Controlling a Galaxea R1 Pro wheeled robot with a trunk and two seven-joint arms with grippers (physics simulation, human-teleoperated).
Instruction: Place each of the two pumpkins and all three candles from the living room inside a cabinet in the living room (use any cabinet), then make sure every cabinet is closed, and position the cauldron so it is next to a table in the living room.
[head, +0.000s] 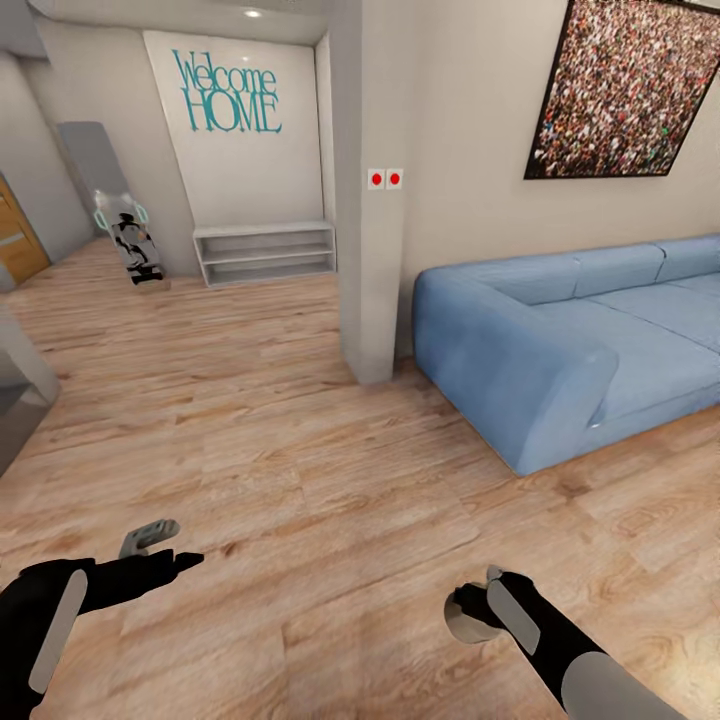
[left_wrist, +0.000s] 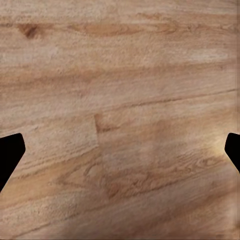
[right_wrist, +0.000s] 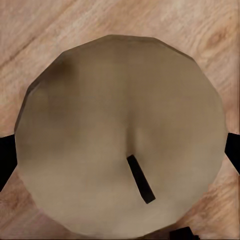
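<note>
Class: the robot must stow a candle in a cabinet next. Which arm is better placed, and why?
Right. Its tool already holds a round beige candle with a dark wick; the left tool hangs open above bare wooden floor.

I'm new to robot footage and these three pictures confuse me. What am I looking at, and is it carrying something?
These are simulator renders from a wheeled two-armed robot. The big picture comes from its head camera, looking down over a wooden floor, a blue sofa and a low grey shelf. The other two come from cameras near each gripper. The left gripper is open, with bare floor between its fingers. The right gripper is shut on a round beige candle; the dark stroke is its wick.
</note>
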